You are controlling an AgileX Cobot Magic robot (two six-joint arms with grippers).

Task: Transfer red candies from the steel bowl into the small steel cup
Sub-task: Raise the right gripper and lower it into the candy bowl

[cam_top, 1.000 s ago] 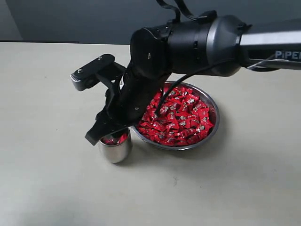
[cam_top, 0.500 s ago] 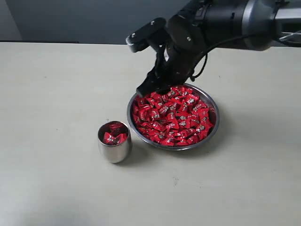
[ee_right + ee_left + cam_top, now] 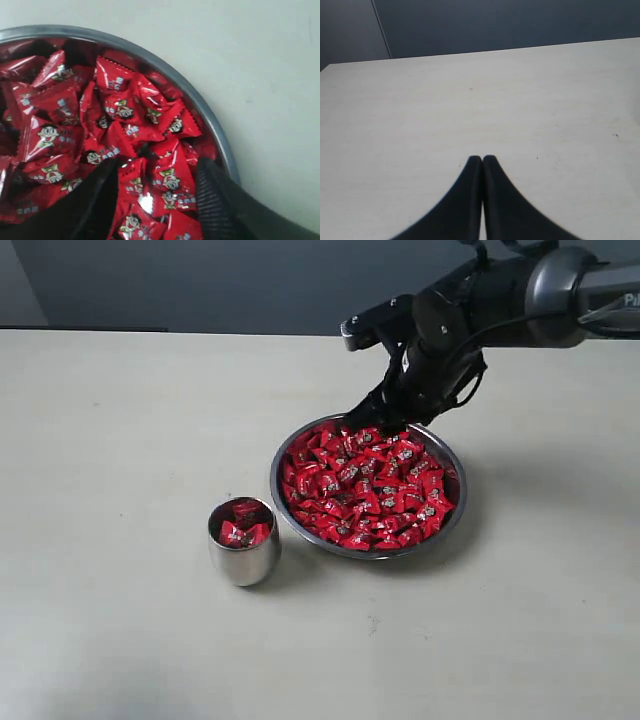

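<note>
The steel bowl (image 3: 457, 502) sits right of centre, heaped with red candies (image 3: 370, 485). The small steel cup (image 3: 243, 558) stands to its left with a few red candies (image 3: 240, 525) inside. My right gripper (image 3: 372, 423) hangs over the bowl's far rim, fingers still above the top candies. In the right wrist view that gripper (image 3: 157, 172) is open, its fingers (image 3: 217, 192) over candies (image 3: 167, 180) beside the bowl's rim (image 3: 212, 125). My left gripper (image 3: 482, 161) is shut over bare table, holding nothing, and does not show in the exterior view.
The pale table (image 3: 110, 420) stretches around bowl and cup. A dark wall (image 3: 200, 280) runs behind its far edge. The right arm (image 3: 540, 285) reaches in from the upper right above the table.
My right gripper has left the cup, swung right across the bowl's far side and come down over its far rim. Candies lie in the cup where the gripper was.
</note>
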